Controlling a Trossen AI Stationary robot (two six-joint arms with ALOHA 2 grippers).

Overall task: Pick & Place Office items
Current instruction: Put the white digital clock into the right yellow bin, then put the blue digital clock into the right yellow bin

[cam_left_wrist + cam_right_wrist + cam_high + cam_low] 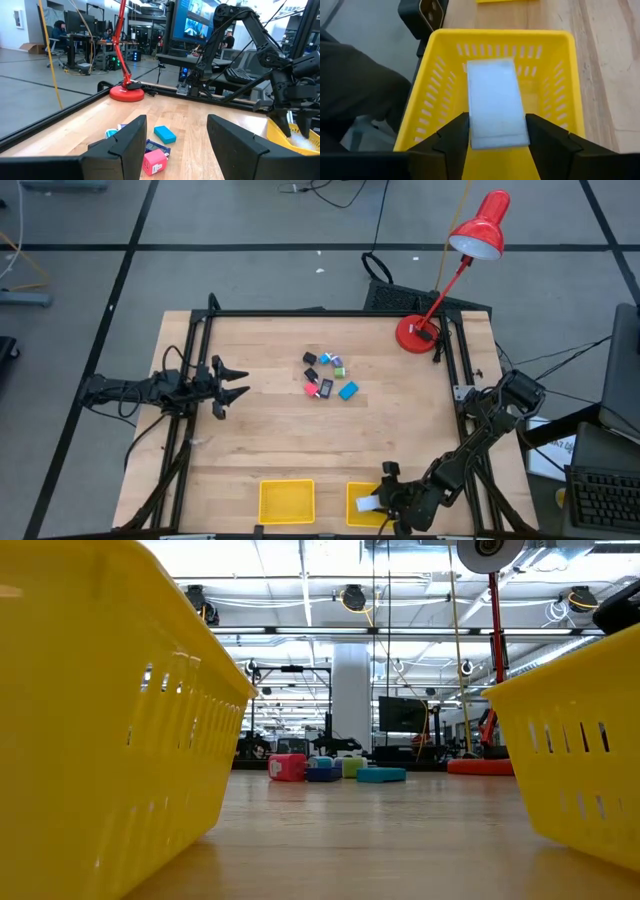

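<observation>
Several tiny office items lie in a cluster at the table's middle: black (311,359), teal (327,358), green (339,370), pink-red (311,388) and light blue (348,391). My left gripper (240,381) is open and empty at the table's left, pointing toward the cluster. In its wrist view (175,145) the pink-red item (155,161) and the light blue item (165,134) lie ahead. My right gripper (378,502) is at the near edge over the right yellow tray (355,515), opening around a pale white-blue flat block (495,102). My right gripper has the pale block's two long sides (472,132), at the end nearest the wrist, between its two fingers. The fingers come from above, lying along the block. The block is inside the tray's walls; whether it touches the tray's floor I cannot tell.
A second yellow tray (286,502) stands left of the right one at the near edge. A red desk lamp (415,332) stands at the far right. A black frame rail (320,312) runs around the table. Bare wood lies between the cluster and the trays.
</observation>
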